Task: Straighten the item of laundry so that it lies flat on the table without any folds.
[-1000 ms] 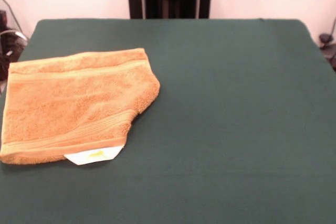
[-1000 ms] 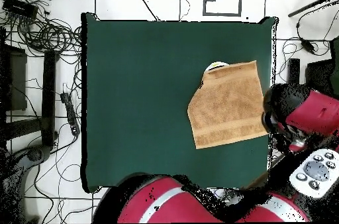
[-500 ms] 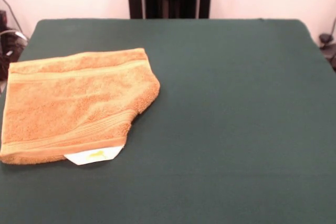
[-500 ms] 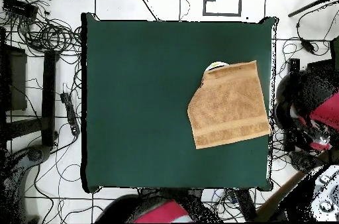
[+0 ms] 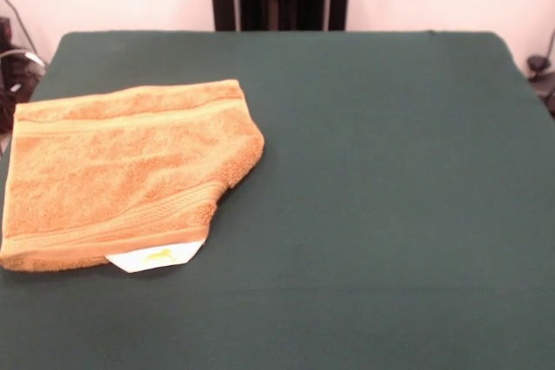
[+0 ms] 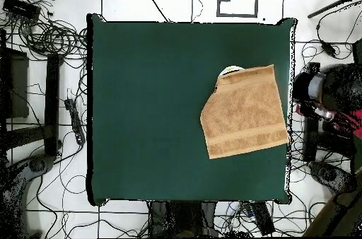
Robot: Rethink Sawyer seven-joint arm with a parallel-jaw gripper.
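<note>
In the front view, neither the arm nor its gripper shows. The orange-tan towel (image 5: 121, 175) lies on the green counter (image 5: 390, 179), reaching the counter's left edge. One woven band runs along its far edge and another along its near edge. Its right side is not square: the edge cuts in on a slant from the far corner down to the near band, and the cloth looks doubled there. A small white tag (image 5: 154, 256) with a yellow mark pokes out from under the near edge. The rest of the counter's cloth is plain.

In the overhead view, the gripper (image 6: 311, 89) hangs off the counter (image 6: 155, 109), just beyond the edge beside the towel (image 6: 244, 112). It appears only as a white and black piece with red arm parts behind it, and we cannot tell whether it is apart or together. It touches nothing on the counter. The towel lies just across the counter's edge from it, and the white tag (image 6: 230, 71) shows at the towel's corner away from the gripper.
</note>
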